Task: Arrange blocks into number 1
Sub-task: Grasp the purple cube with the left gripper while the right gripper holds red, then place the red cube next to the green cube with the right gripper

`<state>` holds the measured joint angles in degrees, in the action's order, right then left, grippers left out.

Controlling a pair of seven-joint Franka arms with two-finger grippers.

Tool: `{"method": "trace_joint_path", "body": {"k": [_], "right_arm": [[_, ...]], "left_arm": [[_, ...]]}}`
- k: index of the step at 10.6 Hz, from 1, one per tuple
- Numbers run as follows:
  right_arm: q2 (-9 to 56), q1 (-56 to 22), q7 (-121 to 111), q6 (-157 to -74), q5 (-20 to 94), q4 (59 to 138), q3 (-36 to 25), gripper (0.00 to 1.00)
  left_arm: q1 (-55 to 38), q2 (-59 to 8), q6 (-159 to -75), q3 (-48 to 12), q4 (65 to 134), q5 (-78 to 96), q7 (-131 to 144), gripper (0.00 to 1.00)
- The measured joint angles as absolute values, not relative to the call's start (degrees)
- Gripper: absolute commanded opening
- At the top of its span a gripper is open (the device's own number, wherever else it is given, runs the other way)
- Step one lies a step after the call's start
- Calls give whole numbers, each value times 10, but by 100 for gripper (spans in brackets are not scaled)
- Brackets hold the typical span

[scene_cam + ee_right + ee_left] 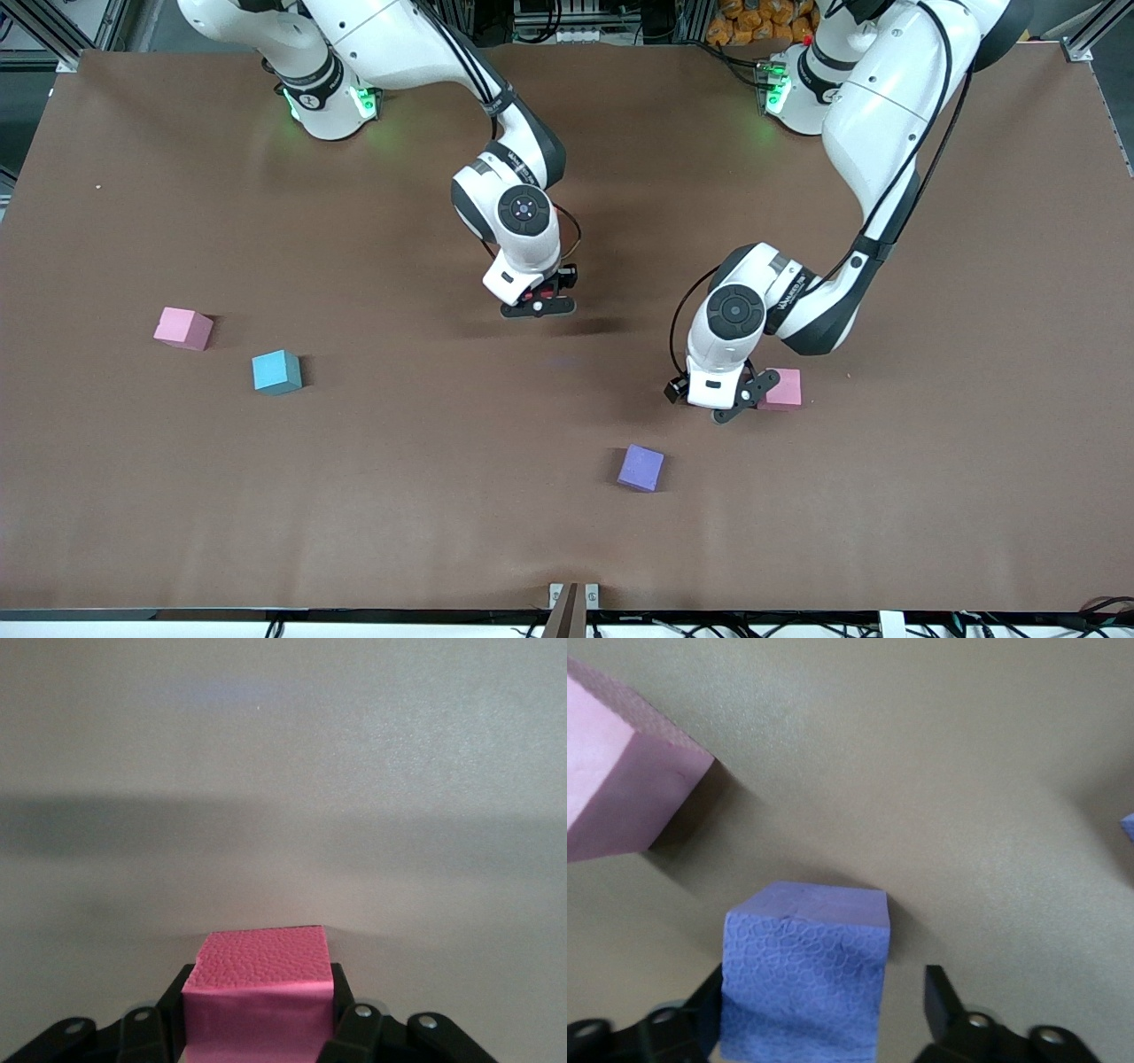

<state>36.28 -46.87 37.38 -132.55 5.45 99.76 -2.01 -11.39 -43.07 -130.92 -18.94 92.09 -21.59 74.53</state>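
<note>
Across the brown worktop (567, 549) the blocks lay scattered, so the number 1 was, by my judgement, barely begun: no line or column of cubes could be seen anywhere. A pale pink block (183, 328) and a light blue block (276, 371) sat apart toward the right arm's end, the blue one nearer the front camera. A purple block (640, 467) rested alone near the middle, nearer the camera than both grippers. Another pink block (784, 389) lay on the worktop just beside the left gripper (740, 403). The left wrist view showed that gripper spread wide around a purple cube (804, 979), with a gap on at least one side, so it had not closed on it. The right gripper (538, 306) hung over the middle of the worktop with its fingers pressed against a bright pink block (259, 997), carrying it. No container appeared anywhere. Orange, green and red blocks were not visible. Nearly all the placing remained.
</note>
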Motion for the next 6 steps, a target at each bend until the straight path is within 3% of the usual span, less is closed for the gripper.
{"method": "trace_joint_path", "body": {"k": [1, 2, 3, 6], "right_arm": [[363, -469, 376, -1325, 55, 998, -20, 7], [363, -469, 377, -1325, 55, 998, -20, 58], [363, -469, 377, -1325, 55, 998, -20, 100], [363, -466, 378, -1325, 55, 997, -25, 100]], "left_arm": [[-114, -432, -1309, -189, 921, -216, 737, 0], [-113, -432, -1309, -188, 921, -216, 728, 0], [-113, -432, -1309, -188, 920, -216, 723, 0], [-109, -425, -1285, -190, 923, -216, 695, 0]]}}
